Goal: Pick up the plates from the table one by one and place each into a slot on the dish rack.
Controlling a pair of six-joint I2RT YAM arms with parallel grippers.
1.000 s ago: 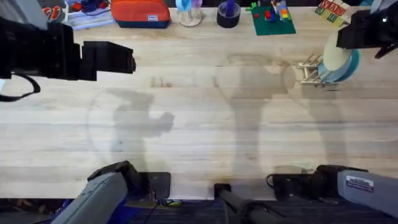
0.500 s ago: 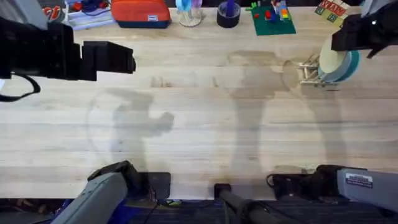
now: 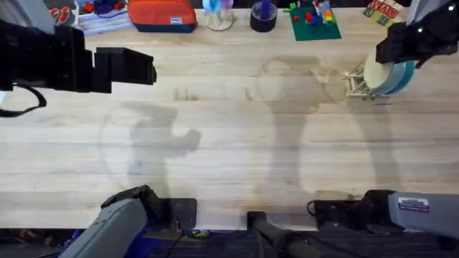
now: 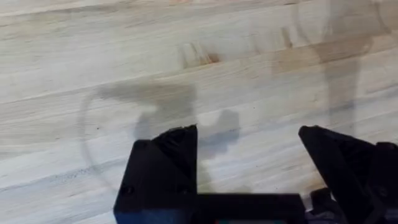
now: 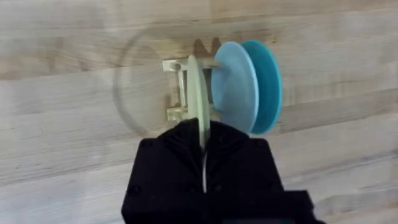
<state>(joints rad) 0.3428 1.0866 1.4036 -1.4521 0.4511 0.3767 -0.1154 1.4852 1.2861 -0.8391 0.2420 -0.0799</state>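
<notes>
Right wrist view has the right hand (image 5: 203,146) pinching the cream plate (image 5: 198,99) by its edge, upright to slide between the dish rack (image 5: 177,90) pegs beside 2 racked plates, pale blue (image 5: 233,87) and teal (image 5: 268,87), while the left hand (image 4: 249,162), spread, hovers over bare worktop (image 4: 93,62).

Count of items observed. Plates: three, namely one cream-yellow plate (image 5: 198,93), one pale blue plate (image 5: 234,87) and one teal plate (image 5: 268,84), all standing on edge at the rack. Dish rack (image 5: 177,87): one. Worktop (image 3: 229,150): one. Arms: two, each with one gripper, the left gripper (image 4: 249,155) and the right gripper (image 5: 203,146). No plate lies flat on the worktop.
</notes>
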